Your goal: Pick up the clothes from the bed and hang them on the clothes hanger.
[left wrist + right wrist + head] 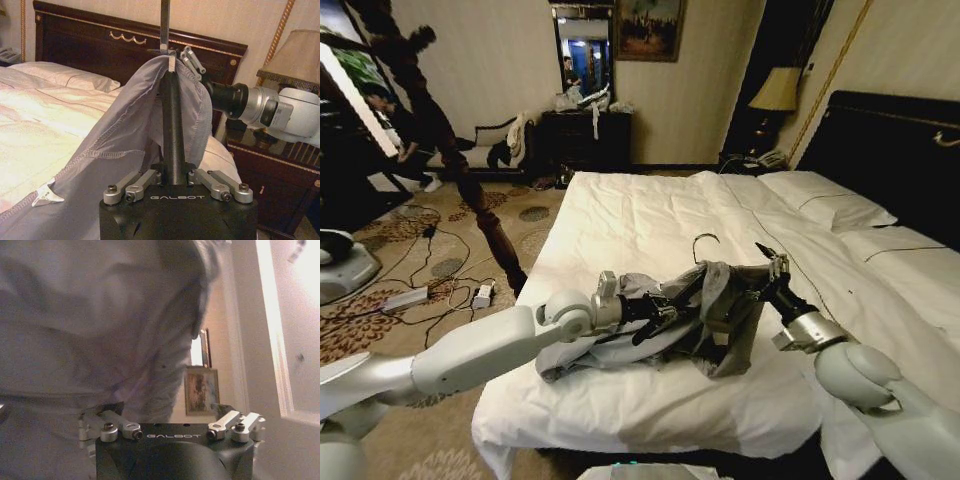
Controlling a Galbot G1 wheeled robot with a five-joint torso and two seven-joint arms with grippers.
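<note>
Over the white bed point(650, 230), both arms meet at the grey shirt point(720, 320), which is bunched and partly lifted above the duvet near the foot end. Part of the shirt trails down onto the duvet beneath the left arm.

The left hand point(655, 312) reaches in from the left side and is pressed together on the dark hanger point(688, 290). In the left wrist view that hand point(173, 175) has its fingers drawn in around the hanger's dark bar point(172, 125), which rises straight up from between them. The shirt's grey fabric point(130, 150) is draped over the top of that bar, falling down both sides of it, with a stitched hem running along the near edge.

The thin silver wire hook point(705, 243) stands up above the bunched fabric, over the middle of the bed.

The right hand point(767, 272) comes in from the right and sits against the shirt's far edge, beside the hanger's end. From the left wrist view, the right hand point(192, 57) touches the top of the draped fabric, its fingers wide open at the cloth. In the right wrist view, grey cloth point(100, 330) hangs right in front of the camera.

Behind the bed stand the dark headboard point(130, 42) and a bedside lamp point(777, 92).
</note>
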